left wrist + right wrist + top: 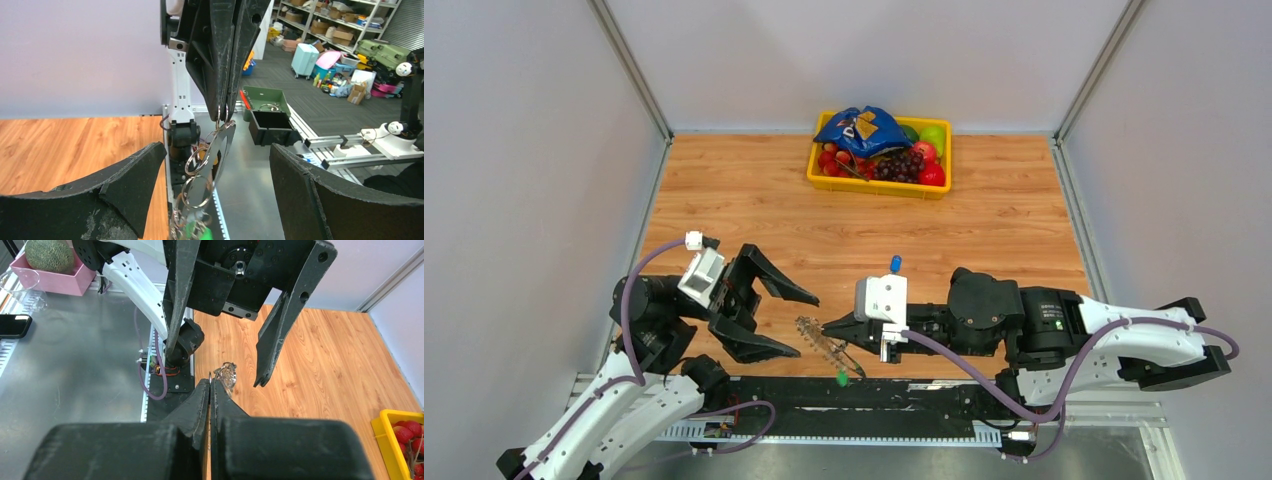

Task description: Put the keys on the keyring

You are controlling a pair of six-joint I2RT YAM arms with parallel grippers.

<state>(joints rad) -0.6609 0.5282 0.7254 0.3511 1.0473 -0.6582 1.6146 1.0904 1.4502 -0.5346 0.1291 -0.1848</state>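
My right gripper (826,326) is shut on the top of the keyring (829,348) and holds it hanging above the table's near edge. The keyring carries several small rings, with a green key head (841,378) at the bottom. In the left wrist view the keyring (220,145) hangs from the shut right fingers (225,65), between my open left jaws. My left gripper (805,324) is open and empty, facing the keyring from the left without touching it. A small blue-headed key (895,264) lies on the wood behind the right wrist. In the right wrist view the keyring (228,375) shows just past the shut fingertips.
A yellow bin (874,186) with fruit and a blue snack bag stands at the back centre. A black rail (924,398) runs along the table's near edge under the keyring. Grey walls close in the left and right sides.
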